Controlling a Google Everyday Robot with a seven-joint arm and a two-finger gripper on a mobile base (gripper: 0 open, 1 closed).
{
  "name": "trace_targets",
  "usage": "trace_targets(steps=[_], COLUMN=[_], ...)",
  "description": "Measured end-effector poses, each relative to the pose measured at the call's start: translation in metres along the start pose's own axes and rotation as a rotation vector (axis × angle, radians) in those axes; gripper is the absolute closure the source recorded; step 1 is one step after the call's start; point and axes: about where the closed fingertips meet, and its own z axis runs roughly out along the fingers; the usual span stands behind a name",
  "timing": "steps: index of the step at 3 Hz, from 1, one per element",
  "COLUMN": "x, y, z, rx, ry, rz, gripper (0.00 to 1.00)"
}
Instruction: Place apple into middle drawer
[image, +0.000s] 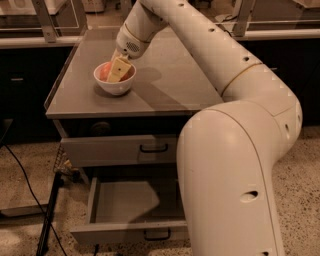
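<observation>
The apple (103, 73) is red-orange and lies inside a white bowl (114, 86) on the left part of the grey cabinet top (170, 85). My gripper (119, 69) reaches down from the upper right into the bowl, right against the apple and covering its right side. The middle drawer (125, 201) is pulled open below the cabinet front. Its flat grey floor is bare, and its narrow front panel carries a small dark handle (155, 234).
A shut grey drawer (120, 150) with a taller front panel and a dark handle sits above the open one. My large white arm (235, 165) blocks the right side of the cabinet and drawers. Black cables (47, 220) run over the speckled floor at the left.
</observation>
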Motion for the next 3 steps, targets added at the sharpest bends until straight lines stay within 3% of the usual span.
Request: trace_targets(steps=[1, 3], x=[-0.0009, -0.0009], y=[0.0012, 0.0012], z=[0.0060, 0.0061], rx=[-0.009, -0.010], ry=[-0.001, -0.001], rz=[-0.002, -0.002], gripper=[0.47, 0.93])
